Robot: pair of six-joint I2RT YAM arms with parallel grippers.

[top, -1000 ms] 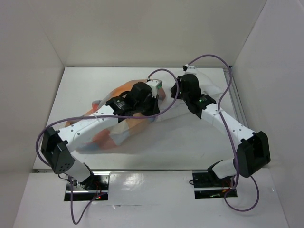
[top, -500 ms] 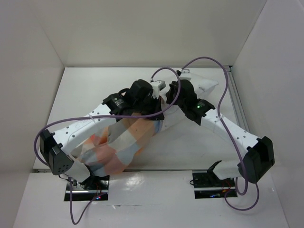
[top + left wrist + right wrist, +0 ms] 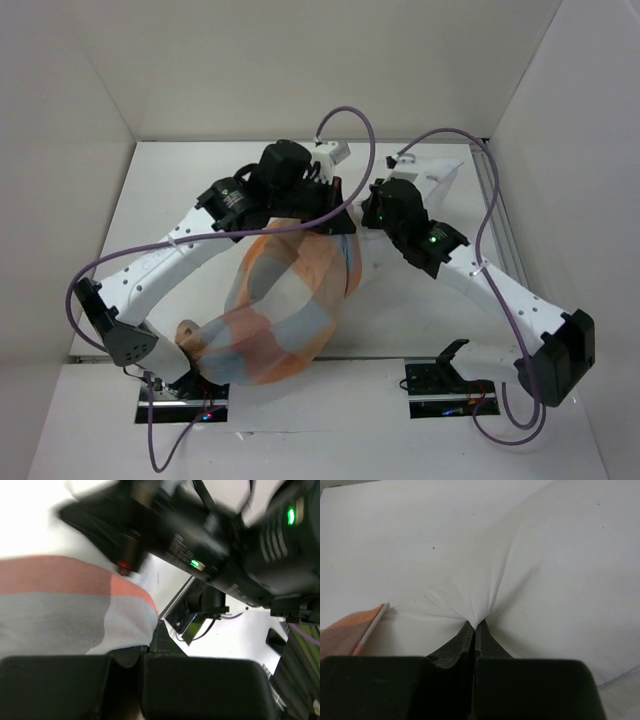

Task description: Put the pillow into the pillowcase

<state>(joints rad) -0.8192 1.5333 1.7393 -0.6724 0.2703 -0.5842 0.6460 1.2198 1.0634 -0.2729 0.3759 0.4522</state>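
Checked fabric in orange, light blue, grey and tan is bulging across the middle of the white tabletop (image 3: 170, 200): the pillowcase (image 3: 290, 310) is lying plump and rounded, reaching from between the two wrists toward the near edge by the left arm's base. The left pincer (image 3: 142, 650) is clenching on the far end of the pillowcase; in the left wrist view the grey and orange cloth is running right down into its closed jaws. The dark body of the right arm (image 3: 260, 555) is sitting just beyond the pillowcase there, its green light glowing.

The pillow (image 3: 432, 178) is showing as plain white stuffing cloth just to the right of the pillowcase's far end, one corner pointing away from it toward the far right. How much of it is lying inside the pillowcase cannot be told. The right pincer (image 3: 474, 627) is gripping the pillow, its jaws pressed together on a pinch of white cloth that is puckering into radiating creases. An orange edge of the pillowcase is lying against the pillow just left of that pinch.
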